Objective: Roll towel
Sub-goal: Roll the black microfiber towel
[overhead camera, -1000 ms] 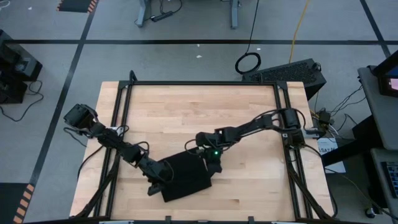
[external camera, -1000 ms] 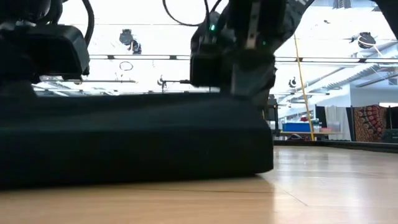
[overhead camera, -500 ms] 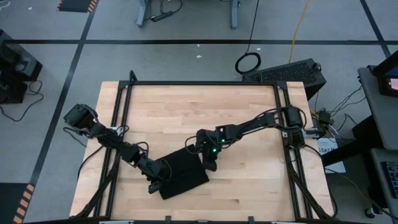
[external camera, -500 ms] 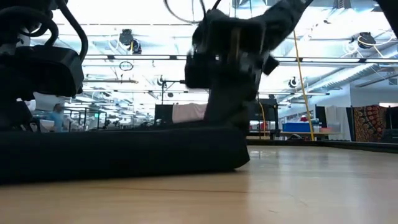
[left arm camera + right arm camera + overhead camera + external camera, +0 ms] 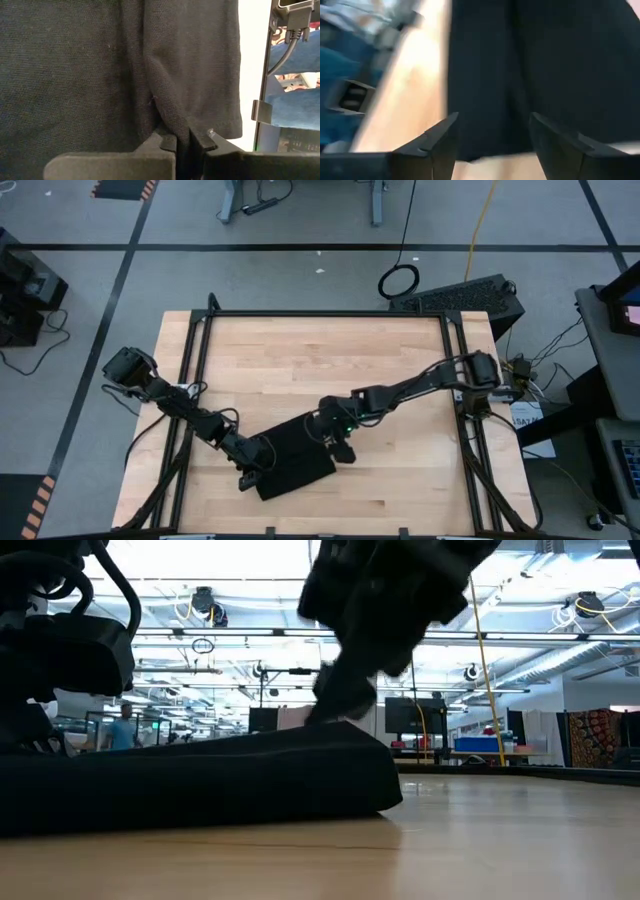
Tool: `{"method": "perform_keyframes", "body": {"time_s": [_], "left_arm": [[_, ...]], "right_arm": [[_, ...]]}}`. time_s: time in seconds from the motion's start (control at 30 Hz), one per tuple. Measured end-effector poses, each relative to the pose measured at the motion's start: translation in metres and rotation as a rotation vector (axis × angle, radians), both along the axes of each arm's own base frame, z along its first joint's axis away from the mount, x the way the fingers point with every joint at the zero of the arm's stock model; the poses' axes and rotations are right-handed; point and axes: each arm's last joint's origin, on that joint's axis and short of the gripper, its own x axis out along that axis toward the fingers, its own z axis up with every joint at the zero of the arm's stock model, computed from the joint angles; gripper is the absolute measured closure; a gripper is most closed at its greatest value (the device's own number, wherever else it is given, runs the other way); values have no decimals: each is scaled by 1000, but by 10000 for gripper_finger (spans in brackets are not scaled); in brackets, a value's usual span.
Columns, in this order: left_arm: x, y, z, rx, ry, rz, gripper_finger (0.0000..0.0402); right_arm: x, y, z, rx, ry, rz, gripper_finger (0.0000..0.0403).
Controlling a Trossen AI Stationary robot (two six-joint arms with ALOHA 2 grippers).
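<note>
On the left, our left gripper [image 5: 248,477] sits low at the towel's left edge, its fingers [image 5: 165,142] pinched tight on a fold of the black cloth. The towel [image 5: 297,455] lies near the front of the table [image 5: 300,360], a little left of centre, bunched into a thick flat bundle, not a finished roll. To its right, our right gripper [image 5: 341,448] hangs just over the towel's right end with its fingers [image 5: 440,137] spread apart and nothing between them; the cloth shows just beyond the tips.

We judge that we are mid-roll: one end is pinned by the left gripper while the right one is free between grips. Next, we think, the right gripper needs to come down on the loose edge, take hold, and turn it over toward the pinned side, keeping the layers even so the bundle does not slump.

By our count: one towel, one table, two arms, two grippers. The white tag we cannot find.
</note>
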Motion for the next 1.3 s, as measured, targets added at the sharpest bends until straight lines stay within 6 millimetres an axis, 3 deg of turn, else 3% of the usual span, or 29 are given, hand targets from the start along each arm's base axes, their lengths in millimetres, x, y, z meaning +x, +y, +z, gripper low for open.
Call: {"method": "perform_keyframes", "body": {"time_s": [0.3,0.47,0.57,0.73,0.83,0.9,1.07,1.17,1.3], "left_arm": [[0,0,0,5,6,1,391],[0,1,0,6,6,2,391],[1,-1,2,-30,-8,-17,391],[10,-13,19,-218,-39,-141,391],[17,-19,32,-306,-121,-172,391],[19,-20,35,-309,-165,-175,391],[15,-15,23,-197,-87,-102,391],[16,-15,24,-195,-102,-93,391],[16,-16,24,-189,-112,-86,391]], "right_arm": [[5,4,-39,64,114,27,221],[5,3,-41,121,145,9,331],[3,4,-39,253,205,56,390],[-3,9,-27,573,354,195,398],[-3,11,-23,640,367,248,399],[-2,11,-23,611,353,221,400],[0,10,-22,482,297,104,391],[-3,24,-14,407,233,119,359],[-6,46,-14,314,177,142,285]]}}
